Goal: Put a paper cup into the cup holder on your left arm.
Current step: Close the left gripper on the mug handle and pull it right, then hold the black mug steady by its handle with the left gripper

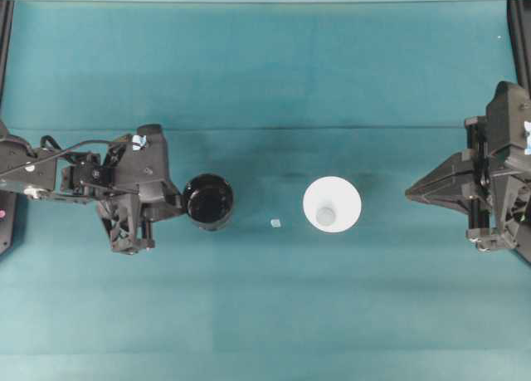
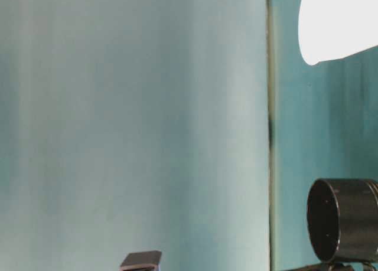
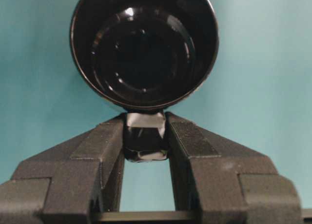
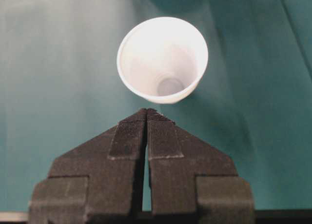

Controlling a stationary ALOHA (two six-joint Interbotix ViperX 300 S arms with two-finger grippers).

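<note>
The cup holder (image 1: 207, 202) is standing upright on the worktop (image 1: 265, 74), left of the middle in the overhead view, and its glossy black inside is showing nothing in it. Its small loop handle (image 3: 144, 142) is pointing toward the left arm (image 1: 50, 172). The paper cup (image 1: 332, 204) is standing upright to the right of the middle, well apart from the holder, with its wide rim facing up; its white inside is also holding nothing. Between the two containers a tiny pale scrap (image 1: 275, 223) is lying on the cloth.

The worktop is wearing a teal cloth with a faint fold line running across it. Dark frame bars are showing at the upper left and upper right corners of the overhead view.

The left arm is reaching in level from the left edge, with a black cable looping over it. The left gripper (image 3: 145, 136) is closing its jaws on the holder's handle, one pad on each side, so it is gripping the cup holder. The right gripper (image 4: 146, 117) is waiting at the right side, pointing toward the paper cup but not touching it, and its jaws are pressing together with nothing between them.
</note>
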